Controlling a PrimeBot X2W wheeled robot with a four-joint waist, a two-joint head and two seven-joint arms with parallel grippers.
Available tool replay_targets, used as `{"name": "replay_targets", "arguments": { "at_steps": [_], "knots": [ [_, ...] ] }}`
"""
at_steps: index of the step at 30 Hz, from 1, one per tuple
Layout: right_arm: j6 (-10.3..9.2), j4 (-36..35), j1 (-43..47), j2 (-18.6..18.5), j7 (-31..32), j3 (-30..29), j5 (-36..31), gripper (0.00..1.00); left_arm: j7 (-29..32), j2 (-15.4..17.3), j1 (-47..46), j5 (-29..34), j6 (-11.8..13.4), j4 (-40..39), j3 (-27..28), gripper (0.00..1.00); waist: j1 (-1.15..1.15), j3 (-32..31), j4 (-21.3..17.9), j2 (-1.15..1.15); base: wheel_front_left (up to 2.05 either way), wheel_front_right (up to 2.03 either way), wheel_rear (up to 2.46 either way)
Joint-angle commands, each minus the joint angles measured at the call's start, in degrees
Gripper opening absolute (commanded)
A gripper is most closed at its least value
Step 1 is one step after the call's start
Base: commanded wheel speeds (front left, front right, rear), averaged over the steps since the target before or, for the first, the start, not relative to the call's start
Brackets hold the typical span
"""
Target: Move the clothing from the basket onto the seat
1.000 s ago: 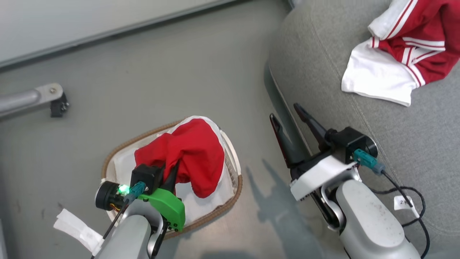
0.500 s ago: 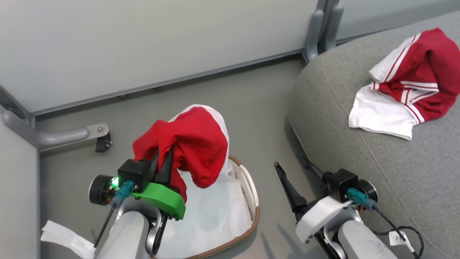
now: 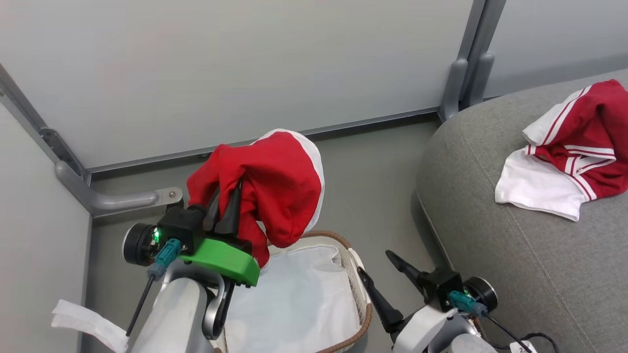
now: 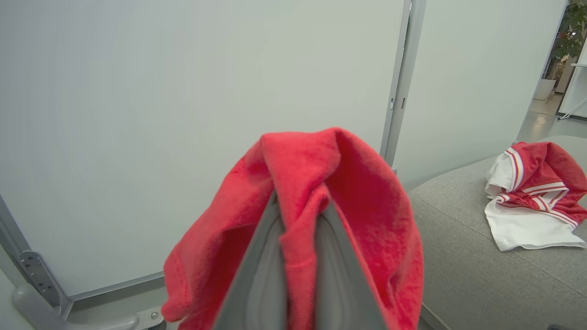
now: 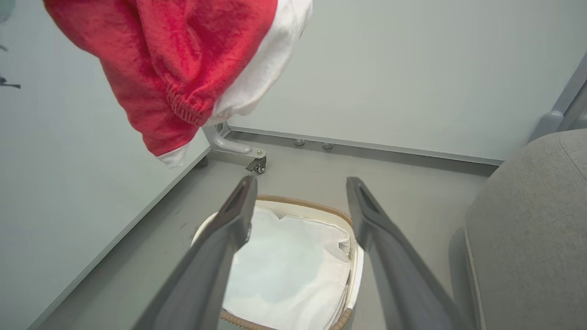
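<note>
Clothing point(image 3: 274, 186) pinched in left fingers point(image 3: 231, 211) above basket point(image 3: 338, 239), seat point(image 3: 515, 284) alongside.

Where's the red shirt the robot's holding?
The red shirt hangs from the left gripper, left of middle in the head view, above the basket and left of the seat.

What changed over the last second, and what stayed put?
The left gripper, shut on the red jersey throughout, has raised it from the basket to hang clear above it; the white liner is left inside. The head camera has tilted up. Unchanged: the right gripper stays open and empty, and the second jersey lies on the seat.
</note>
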Motion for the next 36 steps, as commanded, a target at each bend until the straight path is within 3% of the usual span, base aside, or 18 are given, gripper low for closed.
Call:
{"name": "replay_targets", "arguments": {
  "at_steps": [1,13,22,36],
  "knots": [
    [-0.08,0.12,0.04,-0.22,-0.02,0.86,-0.24,1.00,-0.05,-0.01,-0.69,-0.30,-0.25,-0.43,-0.28,0.00,0.01,-0.29,0.60,0.00,0.00,0.00,0.00],
    [-0.08,-0.53,-7.74,-0.23,-0.02,9.42,2.35,1.00,-0.05,-0.01,-2.05,-2.71,-0.18,-1.40,-4.46,0.00,0.01,1.46,3.10,0.00,0.00,0.00,0.00],
    [-0.08,4.14,-14.63,-0.23,-0.02,14.15,1.69,1.00,-0.06,0.00,-4.10,-4.98,0.30,-2.39,-9.80,0.00,0.01,3.07,5.88,0.00,0.00,0.00,0.00],
    [-0.08,9.84,-18.12,-0.24,-0.02,11.72,1.18,1.00,-0.05,0.00,-6.62,-8.51,1.27,-3.24,-17.36,0.00,0.01,3.85,9.93,0.00,0.00,0.00,0.00]
  ]
}}
